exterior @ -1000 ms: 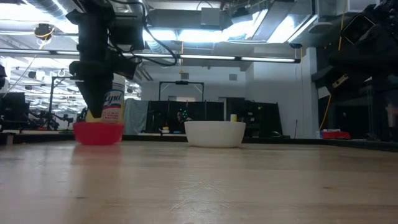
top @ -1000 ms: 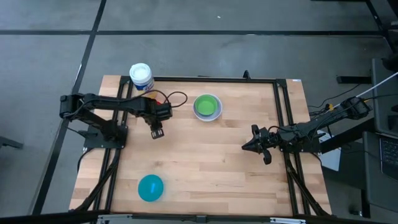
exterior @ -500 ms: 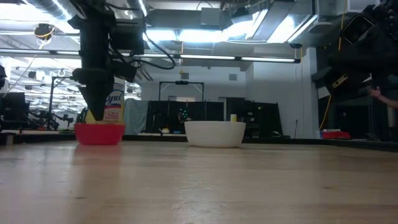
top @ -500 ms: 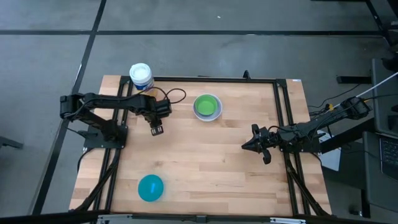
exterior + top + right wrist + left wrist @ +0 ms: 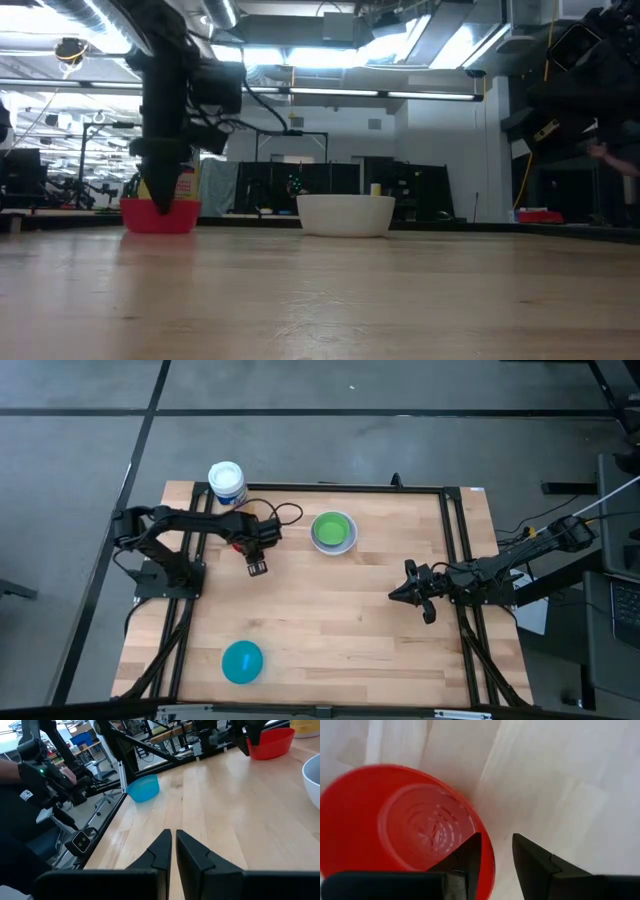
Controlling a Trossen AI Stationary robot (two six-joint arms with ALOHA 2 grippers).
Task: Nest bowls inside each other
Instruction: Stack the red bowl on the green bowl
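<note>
We note the left gripper [image 5: 257, 567] standing at about 10 o'clock on the tabletop [image 5: 330, 620] in the high view, its arm covering most of what lies under it; only a sliver of red shows beside the wrist. The left wrist view supplies the rest: the red bowl [image 5: 395, 832] sits upright on the pale wood, and the left gripper's [image 5: 496, 855] jaws stand apart astride its rim, one finger inside the bowl, the other outside. We cannot tell whether either finger touches the rim. The low view confirms the red bowl [image 5: 160, 214] resting on the tabletop with the dark gripper reaching down into it.

The high view shows the green bowl [image 5: 331, 530] nested in the white bowl [image 5: 347, 543] at about 12 o'clock. The low view gives only the white bowl's [image 5: 346, 214] side; the green one is hidden inside. The teal bowl [image 5: 242, 661] sits alone at about 7 o'clock, and shows again in the right wrist view [image 5: 143, 788] near the table's edge. We see no dark blue bowl in any view.

The right gripper [image 5: 404, 593] waits at about 3 o'clock, high over bare wood, its jaws together. A white-lidded jar [image 5: 227, 483] stands at the far left corner, its label largely hidden behind the arm in the low view. A person's hand [image 5: 70, 776] shows beyond the table.
</note>
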